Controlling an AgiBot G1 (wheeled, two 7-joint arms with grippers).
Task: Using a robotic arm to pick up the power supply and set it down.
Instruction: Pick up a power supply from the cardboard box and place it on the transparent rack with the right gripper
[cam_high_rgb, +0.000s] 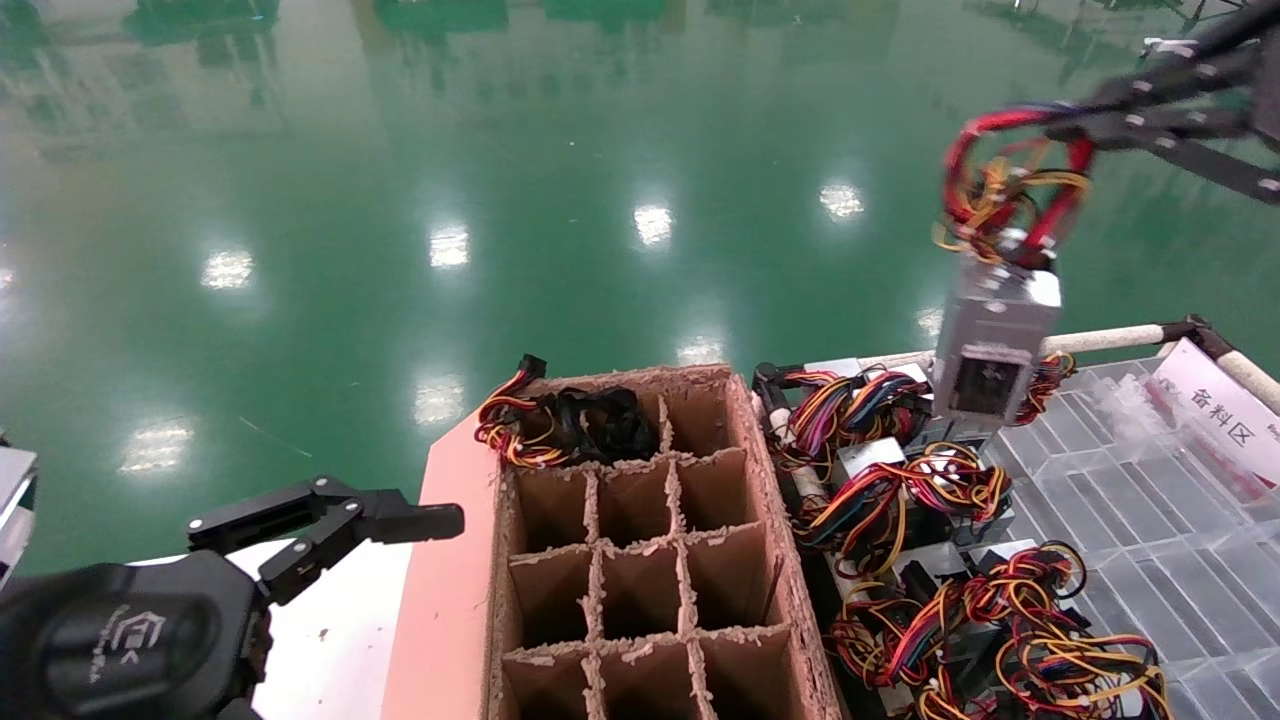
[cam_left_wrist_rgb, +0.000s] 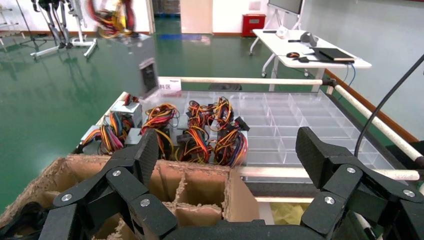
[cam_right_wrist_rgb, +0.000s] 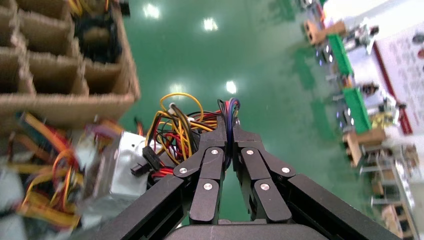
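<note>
A silver-grey power supply hangs in the air by its red, yellow and black wires, above the rack of other units. My right gripper is shut on that wire bundle at the upper right. In the right wrist view the fingers pinch the wires and the metal box dangles below them. The same hanging box shows far off in the left wrist view. My left gripper is open and empty at the lower left, beside the cardboard grid.
The brown cardboard divider grid holds one wired unit in its far left cell. Several more power supplies with wire bundles lie right of it. A clear plastic compartment tray and a white labelled sign lie at the right.
</note>
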